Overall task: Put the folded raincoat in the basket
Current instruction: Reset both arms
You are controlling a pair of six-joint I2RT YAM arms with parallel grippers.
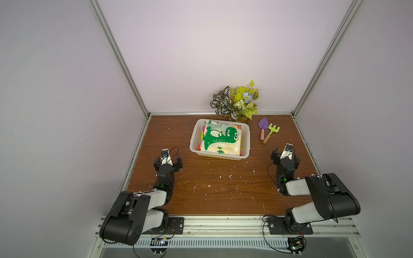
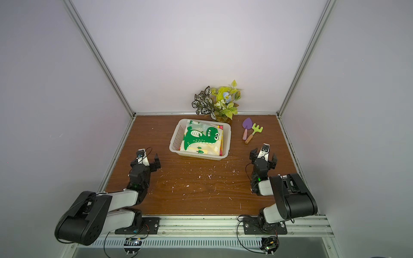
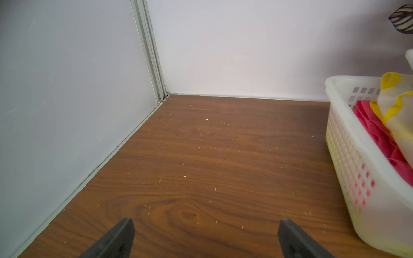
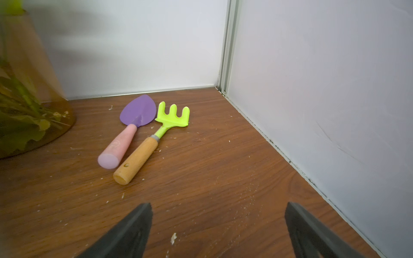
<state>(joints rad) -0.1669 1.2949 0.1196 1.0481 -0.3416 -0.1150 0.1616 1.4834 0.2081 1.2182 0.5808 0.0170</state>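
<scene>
- Left gripper [image 1: 168,160] hovers over the near-left part of the table [image 1: 212,192], jaws spread wide with nothing between them; the left wrist view [image 3: 206,223] shows only bare wood between its two dark fingers.
- Right gripper [image 1: 286,156] sits over the right side of the table, likewise spread apart and holding nothing [image 4: 219,207].
- Two arms and two grippers are in sight, both well apart from the basket.
- One basket [image 1: 194,136], off-white with perforated walls, stands at the far centre of the table, between the two grippers and farther back; both top views show it [image 2: 176,136].
- One folded raincoat [image 1: 220,139] lies inside the basket, on top, pale and translucent with yellow trim and one large green dinosaur printed on it, plus small green trees along its near edge [image 2: 201,139].
- Pink fabric [image 3: 375,134], also folded, lies under the raincoat, its edge showing along the basket's left wall; how many pieces it makes I cannot tell.
- One amber vase [image 4: 33,89] of leaves and flowers stands just behind the basket, against the far wall.
- One trowel [image 4: 138,114], purple blade and pink handle, lies at the far right, touching one green rake [image 4: 172,116] with three prongs and a wooden handle.
- A faint mark on the trowel's pink handle is too blurred to read.
- Many white flecks [image 1: 229,176] are scattered over the table's middle.
</scene>
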